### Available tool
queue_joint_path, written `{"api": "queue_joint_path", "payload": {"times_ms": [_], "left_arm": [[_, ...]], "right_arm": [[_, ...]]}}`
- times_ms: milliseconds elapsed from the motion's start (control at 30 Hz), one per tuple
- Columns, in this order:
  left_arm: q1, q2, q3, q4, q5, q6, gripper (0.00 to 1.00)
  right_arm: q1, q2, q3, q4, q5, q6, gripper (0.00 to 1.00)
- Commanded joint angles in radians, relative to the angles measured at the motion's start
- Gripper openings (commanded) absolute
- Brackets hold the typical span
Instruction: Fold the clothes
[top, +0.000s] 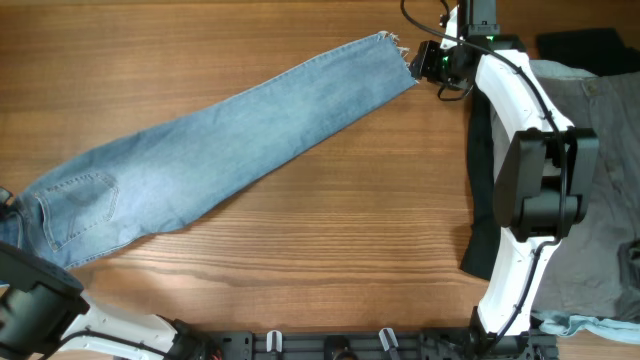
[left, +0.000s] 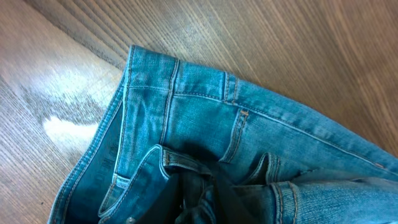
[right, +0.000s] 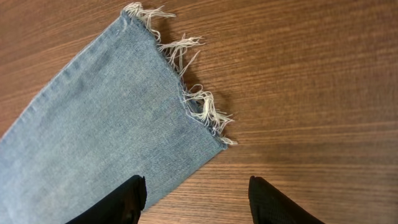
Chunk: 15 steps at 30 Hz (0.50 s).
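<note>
Wood-grain table (top: 330, 250) everywhere, and the jeans (top: 220, 140) lie across it as one long diagonal strip. That strip is my landmark for everything else.

At the jeans' upper end, the right pincer (right: 198, 183) hovers just past the frayed hem (right: 186, 81). Its fingers are spread with nothing between them, and one fingertip (right: 134, 199) sits over the denim edge. At the jeans' lower end the left arm (top: 35, 300) is parked by the waistband (left: 186, 93). There's a dark shape bunched into the waist opening in the wrist view, and the left pincer is nearly shut, most likely pinching denim.

Progress-wise, it looks to me like the legs are already stacked one on the other, since I only see a single leg width and one back pocket (top: 80, 205). So the lengthwise fold seems done, and the end-to-end folds are left.

Just past the hem end, the grey-khaki trousers (top: 600, 180) and a black garment (top: 478, 230) sit in a loose heap, not folded at all as far as I can see.
</note>
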<state>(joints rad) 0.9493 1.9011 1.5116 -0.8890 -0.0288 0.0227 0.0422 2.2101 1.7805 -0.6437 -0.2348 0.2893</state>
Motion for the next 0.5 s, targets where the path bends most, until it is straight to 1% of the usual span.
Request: {"api": "queue_joint_path", "payload": {"times_ms": [0, 67, 167, 233, 300, 333, 367, 433, 467], "left_arm": [[0.003, 0.005, -0.006, 0.0, -0.01, -0.017, 0.13], [0.003, 0.005, -0.006, -0.007, 0.01, -0.017, 0.12], [0.003, 0.005, -0.006, -0.01, 0.085, -0.017, 0.1], [0.003, 0.002, -0.006, -0.011, 0.137, -0.017, 0.09], [0.003, -0.006, -0.006, -0.014, 0.161, -0.017, 0.08], [0.003, -0.013, -0.006, -0.022, 0.164, -0.017, 0.08], [0.003, -0.02, -0.006, -0.031, 0.163, -0.017, 0.08], [0.003, -0.035, -0.006, -0.052, 0.162, -0.016, 0.08], [0.003, -0.044, -0.006, -0.066, 0.162, -0.016, 0.06]], "right_arm": [[0.002, 0.033, -0.006, 0.029, -0.013, -0.149, 0.58], [0.002, 0.048, -0.006, 0.055, -0.013, -0.229, 0.64], [0.006, 0.079, -0.006, 0.094, -0.049, -0.245, 0.64], [0.018, 0.114, -0.006, 0.116, -0.114, -0.232, 0.54], [0.029, 0.142, -0.006, 0.127, -0.116, -0.191, 0.42], [0.033, 0.156, -0.006, 0.139, -0.138, -0.173, 0.33], [0.036, 0.176, -0.006, 0.162, -0.184, -0.153, 0.28], [0.035, 0.21, -0.006, 0.183, -0.207, -0.081, 0.22], [0.035, 0.228, -0.006, 0.182, -0.203, -0.047, 0.16]]}}
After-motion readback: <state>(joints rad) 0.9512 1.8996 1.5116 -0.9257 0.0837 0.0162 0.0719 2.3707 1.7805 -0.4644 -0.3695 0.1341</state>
